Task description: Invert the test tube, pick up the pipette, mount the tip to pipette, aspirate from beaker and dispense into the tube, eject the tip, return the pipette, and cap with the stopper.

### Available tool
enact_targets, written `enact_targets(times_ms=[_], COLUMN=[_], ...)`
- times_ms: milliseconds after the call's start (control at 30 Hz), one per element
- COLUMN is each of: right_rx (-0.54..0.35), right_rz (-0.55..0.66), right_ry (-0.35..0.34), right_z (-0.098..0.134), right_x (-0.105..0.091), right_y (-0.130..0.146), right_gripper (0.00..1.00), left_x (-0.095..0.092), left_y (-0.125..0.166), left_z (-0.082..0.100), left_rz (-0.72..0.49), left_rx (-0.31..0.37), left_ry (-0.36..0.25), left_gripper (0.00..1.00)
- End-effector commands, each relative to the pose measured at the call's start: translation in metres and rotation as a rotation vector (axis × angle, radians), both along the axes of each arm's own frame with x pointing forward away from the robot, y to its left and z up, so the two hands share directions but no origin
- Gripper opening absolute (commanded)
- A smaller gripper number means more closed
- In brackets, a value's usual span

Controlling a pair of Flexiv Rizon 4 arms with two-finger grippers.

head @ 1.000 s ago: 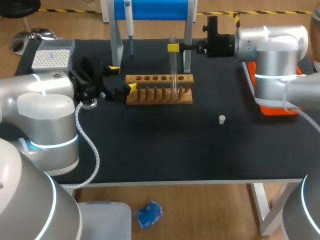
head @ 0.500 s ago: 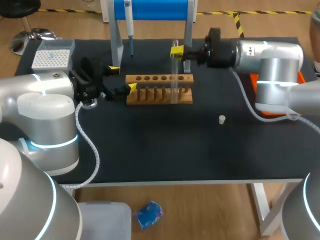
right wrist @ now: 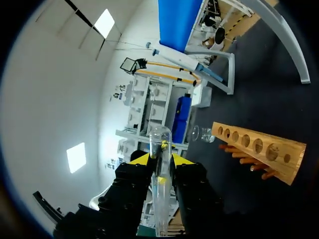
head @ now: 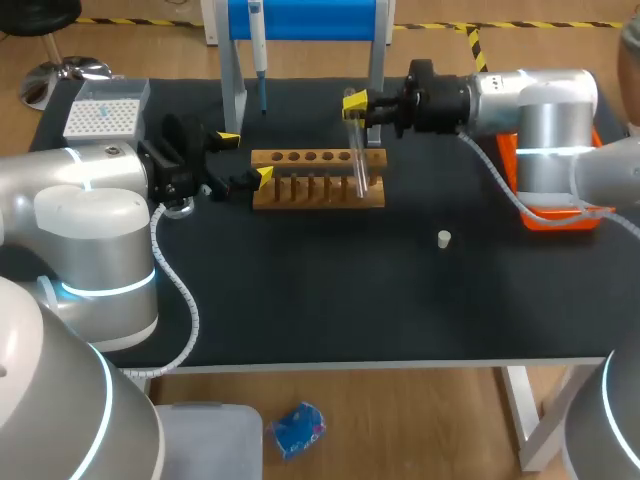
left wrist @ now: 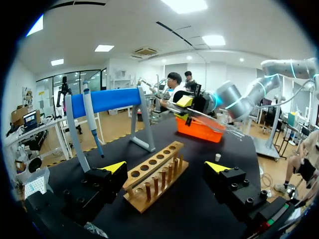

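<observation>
A clear test tube [head: 355, 150] hangs tilted over the right end of the wooden rack [head: 300, 180], and my right gripper [head: 356, 104] is shut on its upper part. In the right wrist view the tube [right wrist: 160, 142] sits between the yellow tips of that gripper [right wrist: 160, 159], with the rack [right wrist: 259, 147] ahead. My left gripper [head: 240, 158] stands open just left of the rack; in its own view the left gripper [left wrist: 165, 167] frames the rack [left wrist: 154, 174]. The pipette [head: 258, 50] hangs on the blue stand [head: 305, 18]. A small white stopper [head: 444, 238] lies on the mat.
A tip box [head: 105, 112] stands at the back left corner. An orange tray [head: 560, 218] lies at the right edge under my right arm. The stand's legs [head: 232, 95] rise just behind the rack.
My right wrist has turned and shifted left, tipping the held tube from upright to slanted above the rack. The left arm has not moved.
</observation>
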State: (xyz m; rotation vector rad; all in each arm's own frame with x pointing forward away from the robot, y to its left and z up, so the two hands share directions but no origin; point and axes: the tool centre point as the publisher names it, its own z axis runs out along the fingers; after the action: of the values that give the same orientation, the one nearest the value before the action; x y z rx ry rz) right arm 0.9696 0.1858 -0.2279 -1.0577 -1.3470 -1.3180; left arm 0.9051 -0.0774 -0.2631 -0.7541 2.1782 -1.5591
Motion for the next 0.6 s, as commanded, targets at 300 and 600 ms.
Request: enact_targets(times_ms=[300,600], right_rx=[0.023,0.035], right_rz=[0.008,0.013], right_ry=[0.084,0.142], right_z=[-0.018,-0.02], right_x=[-0.004,-0.005], right_y=[0.006,0.008], right_gripper=[0.0,0.0], left_x=[0.0,0.0], left_y=[-0.001,-0.001], left_z=[-0.001,-0.001], left_rz=[0.003,0.003], left_rx=[-0.002,-0.002], left_ry=[-0.004,-0.004], left_gripper=[1.0,1.0])
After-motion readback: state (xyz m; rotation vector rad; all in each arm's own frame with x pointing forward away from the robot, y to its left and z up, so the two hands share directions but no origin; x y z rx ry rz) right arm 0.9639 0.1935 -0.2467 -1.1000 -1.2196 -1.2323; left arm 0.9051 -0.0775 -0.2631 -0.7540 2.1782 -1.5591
